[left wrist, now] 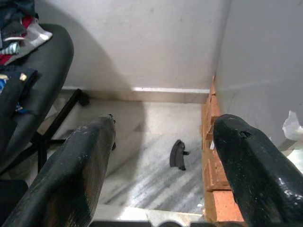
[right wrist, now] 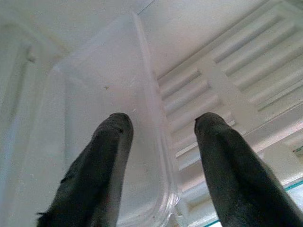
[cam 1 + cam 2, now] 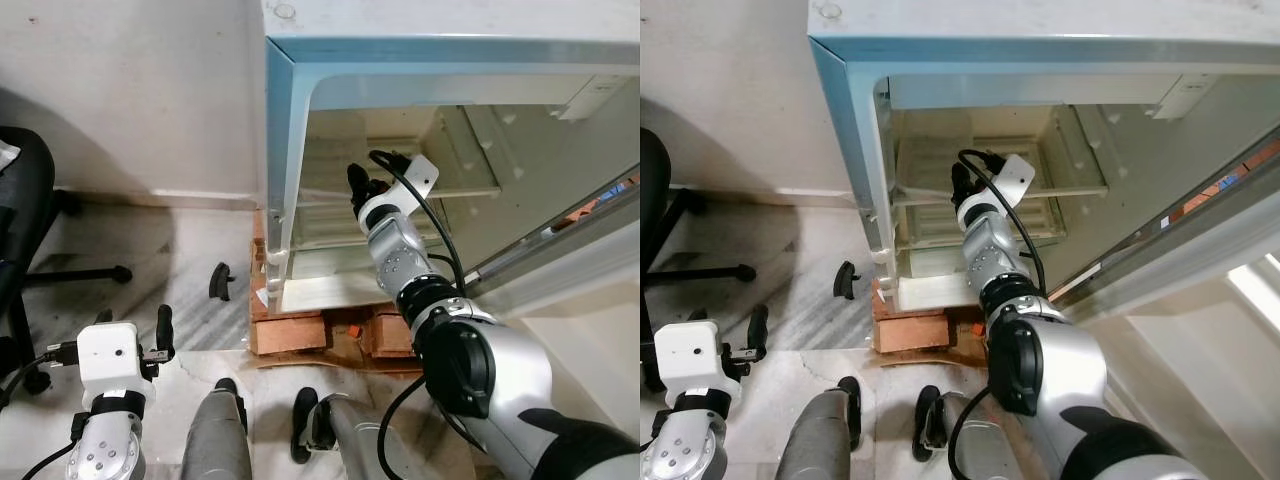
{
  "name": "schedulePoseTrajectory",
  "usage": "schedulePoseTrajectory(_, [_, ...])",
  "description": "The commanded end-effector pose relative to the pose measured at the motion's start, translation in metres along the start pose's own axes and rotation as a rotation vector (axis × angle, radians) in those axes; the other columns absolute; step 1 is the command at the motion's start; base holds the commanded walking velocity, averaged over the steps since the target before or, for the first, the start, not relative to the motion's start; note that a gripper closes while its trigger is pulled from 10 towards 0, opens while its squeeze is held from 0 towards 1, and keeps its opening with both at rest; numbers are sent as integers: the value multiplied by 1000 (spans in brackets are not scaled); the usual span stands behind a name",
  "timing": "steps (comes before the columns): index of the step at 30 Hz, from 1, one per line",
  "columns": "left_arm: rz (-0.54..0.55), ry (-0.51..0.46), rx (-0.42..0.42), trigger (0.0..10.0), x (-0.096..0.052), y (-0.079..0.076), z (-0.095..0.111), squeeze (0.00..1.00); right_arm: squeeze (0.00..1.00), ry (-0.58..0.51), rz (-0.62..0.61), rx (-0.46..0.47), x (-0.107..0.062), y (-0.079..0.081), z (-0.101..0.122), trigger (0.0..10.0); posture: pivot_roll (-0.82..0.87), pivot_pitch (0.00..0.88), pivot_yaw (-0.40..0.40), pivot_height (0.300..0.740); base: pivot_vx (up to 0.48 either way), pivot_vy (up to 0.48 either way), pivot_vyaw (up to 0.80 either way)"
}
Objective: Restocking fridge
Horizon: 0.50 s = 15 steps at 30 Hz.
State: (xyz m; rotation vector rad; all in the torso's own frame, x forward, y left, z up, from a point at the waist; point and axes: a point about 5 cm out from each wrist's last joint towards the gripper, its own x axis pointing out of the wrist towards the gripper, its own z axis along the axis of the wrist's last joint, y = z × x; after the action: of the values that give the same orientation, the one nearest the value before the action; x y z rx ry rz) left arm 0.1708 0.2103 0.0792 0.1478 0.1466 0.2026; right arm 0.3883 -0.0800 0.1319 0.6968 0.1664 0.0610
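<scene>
While I hold the rig steady, this is my read.
Fridge [image 3: 855, 110]: door open, a clear plastic container on the shelf.
Container [image 2: 109, 109]: clear plastic, just beyond the fingertips, long axis running away from them.
Right gripper [image 2: 161, 142]: reached inside, 2 fingers apart, empty.
Left gripper [image 1: 161, 156]: well above the floor, apart, empty.
Nearer arm: right.
</scene>
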Motion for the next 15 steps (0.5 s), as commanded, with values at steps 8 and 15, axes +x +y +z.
schedulePoseTrajectory(8, [-12,18,30,10000,11,3,-9,0,1000,-77,-5,54,1,-27,32,10000,344,206,-124,740,0,0,0])
schedulePoseTrajectory(15, [-31,-6,39,10000,28,4,-6,0,1000,-105,8,-56,-4,-49,46,10000,293,160,-96,740,0,0,0])
